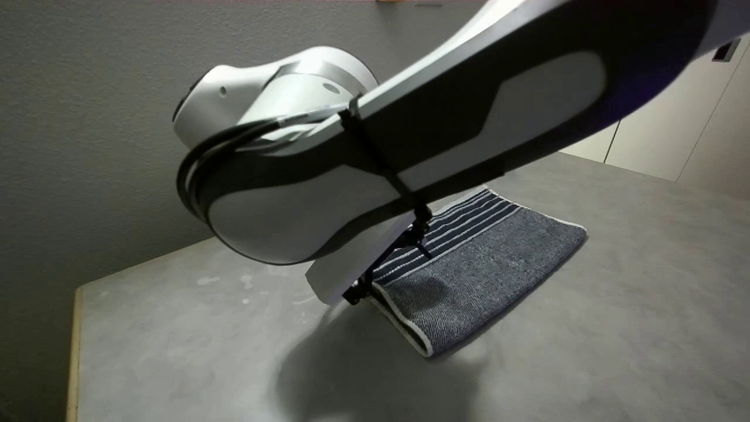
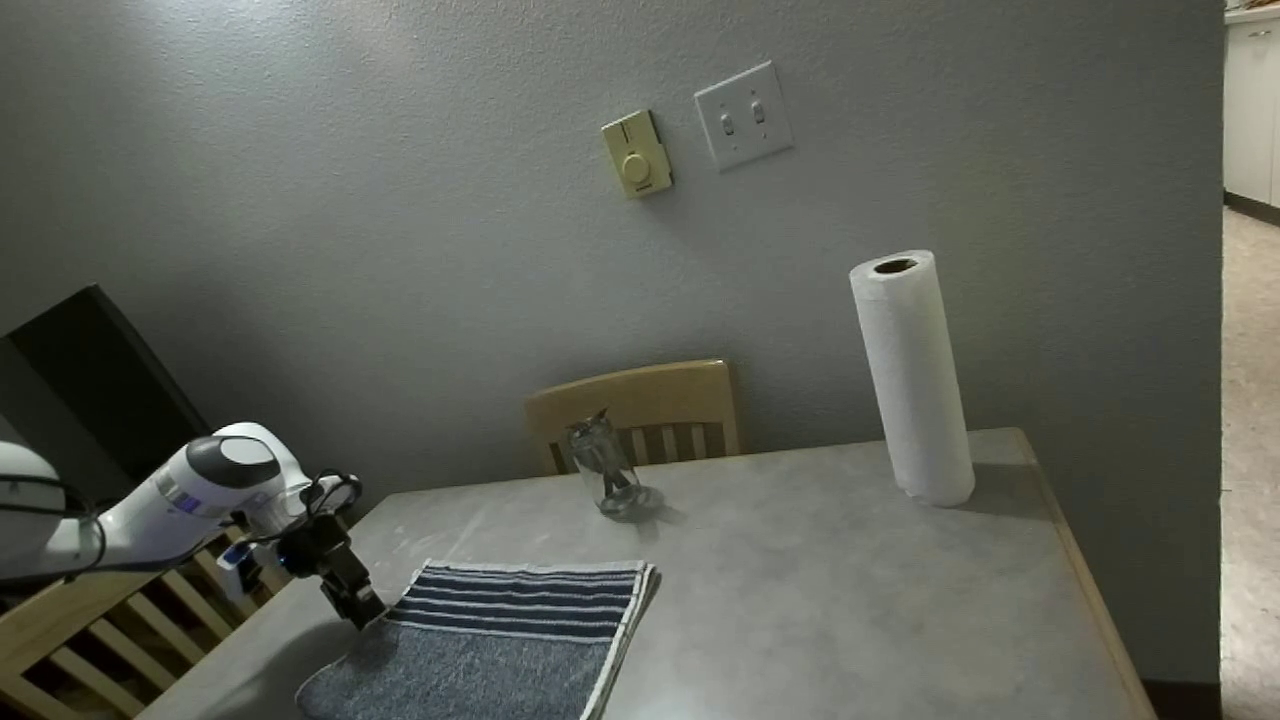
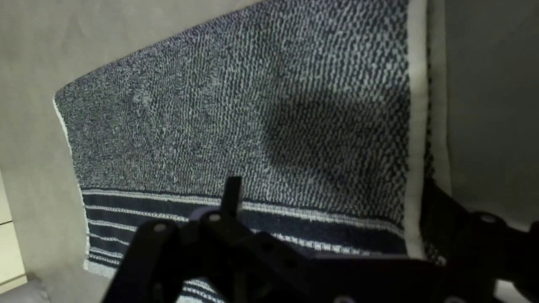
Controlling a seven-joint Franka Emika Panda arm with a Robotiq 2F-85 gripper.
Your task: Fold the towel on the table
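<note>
On the single table [image 2: 870, 610], near and left in an exterior view: towel [image 2: 500, 670], one, striped, seemingly folded once; further folding or squaring, if wanted, remains. Gripper [image 3: 330, 183], one, jaws standing apart at the white side edge, contact unclear. Also: paper roll [image 2: 915, 390], one; clear glass [image 2: 605, 465], one; wooden chairs [image 2: 650, 393], two, one far, one left.

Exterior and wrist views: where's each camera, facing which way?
In an exterior view: beside the arm, looking down at the towel; the arm crosses the middle.
In an exterior view: facing the wall from across the table; the arm enters at picture left.
Wrist view: at the arm's end, facing the towel; the gripper at the bottom.
Both exterior views share arm, towel and table.
</note>
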